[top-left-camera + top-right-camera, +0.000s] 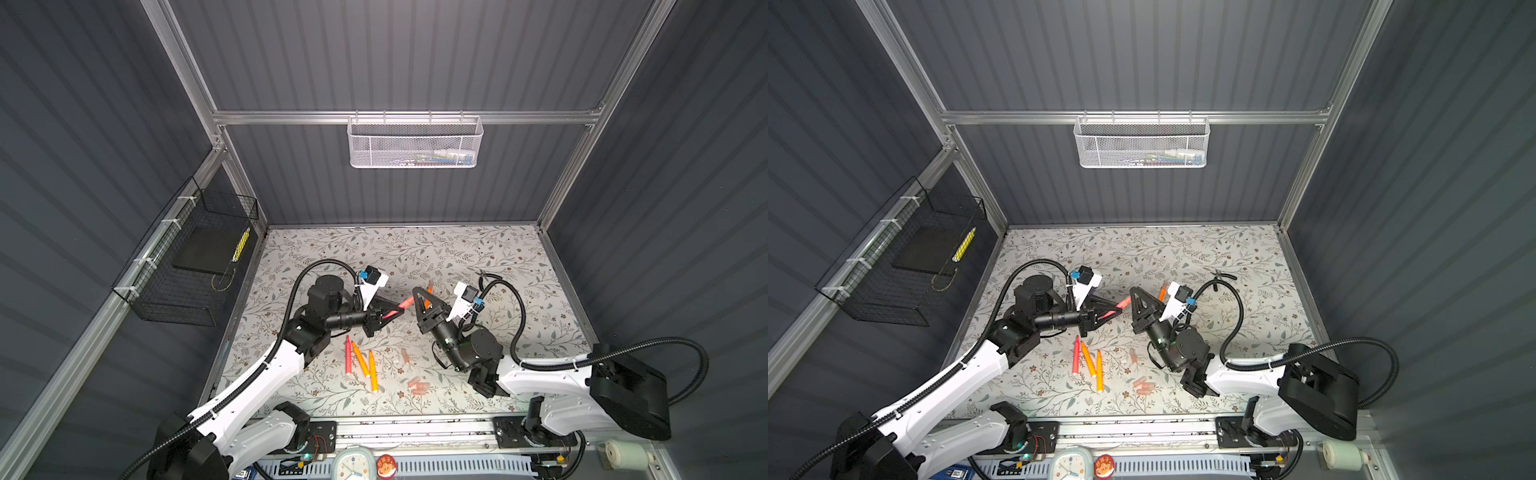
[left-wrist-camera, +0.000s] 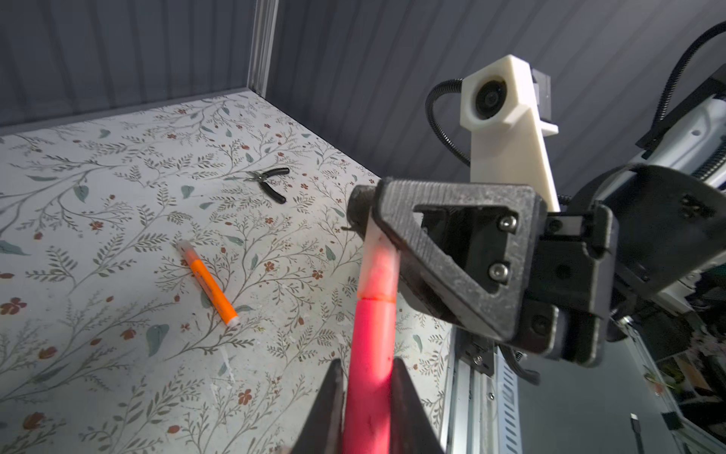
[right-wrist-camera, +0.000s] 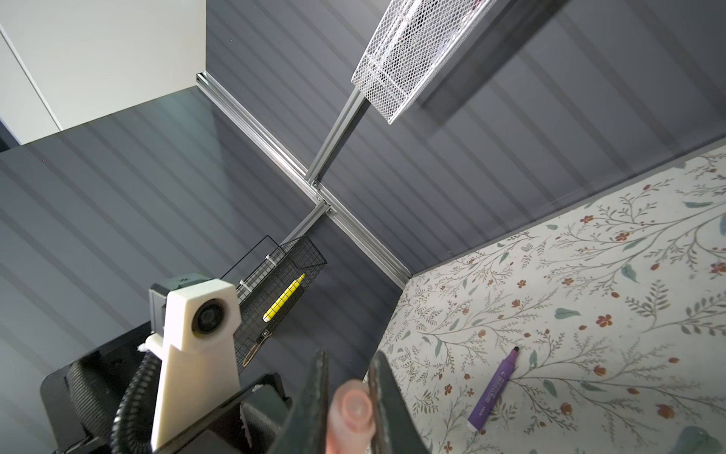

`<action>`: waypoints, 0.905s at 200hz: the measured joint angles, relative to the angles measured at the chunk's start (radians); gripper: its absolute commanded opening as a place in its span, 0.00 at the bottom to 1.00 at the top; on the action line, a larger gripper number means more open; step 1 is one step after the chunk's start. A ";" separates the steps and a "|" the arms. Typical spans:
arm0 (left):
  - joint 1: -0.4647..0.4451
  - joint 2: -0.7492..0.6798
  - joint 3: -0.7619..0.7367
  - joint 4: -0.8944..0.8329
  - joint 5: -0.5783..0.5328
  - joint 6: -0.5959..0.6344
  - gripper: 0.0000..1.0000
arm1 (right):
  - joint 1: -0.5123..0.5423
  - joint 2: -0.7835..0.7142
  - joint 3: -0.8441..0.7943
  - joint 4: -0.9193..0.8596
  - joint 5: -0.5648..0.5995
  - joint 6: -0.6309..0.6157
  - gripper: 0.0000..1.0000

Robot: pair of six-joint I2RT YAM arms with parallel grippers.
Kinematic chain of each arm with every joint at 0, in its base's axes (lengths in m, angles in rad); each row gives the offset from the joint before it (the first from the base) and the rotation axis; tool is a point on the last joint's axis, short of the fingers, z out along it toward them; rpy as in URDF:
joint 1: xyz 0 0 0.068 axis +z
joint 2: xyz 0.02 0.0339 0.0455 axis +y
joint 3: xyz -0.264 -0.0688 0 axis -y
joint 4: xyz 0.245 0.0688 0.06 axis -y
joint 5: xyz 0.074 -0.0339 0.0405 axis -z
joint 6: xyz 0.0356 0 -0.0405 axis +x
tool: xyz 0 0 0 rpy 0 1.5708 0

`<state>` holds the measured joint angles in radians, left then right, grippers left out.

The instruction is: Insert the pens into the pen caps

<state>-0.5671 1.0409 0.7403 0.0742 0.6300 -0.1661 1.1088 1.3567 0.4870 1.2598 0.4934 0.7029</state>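
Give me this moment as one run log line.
left jaws: shut on red-pink plastic pen | right jaws: shut on translucent plastic cap | status: pen tip inside cap

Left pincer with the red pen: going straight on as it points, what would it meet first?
Most likely the right pincer, shut on the translucent cap fitted over the red pen, directly ahead; depth is unclear.
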 measured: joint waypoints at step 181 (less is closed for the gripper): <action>-0.021 -0.024 -0.139 0.213 -0.297 0.051 0.58 | -0.102 -0.045 0.058 -0.289 -0.203 -0.003 0.00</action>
<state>-0.5877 1.0164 0.6010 0.2874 0.3328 -0.1150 1.0069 1.3113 0.5453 0.9707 0.2901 0.6998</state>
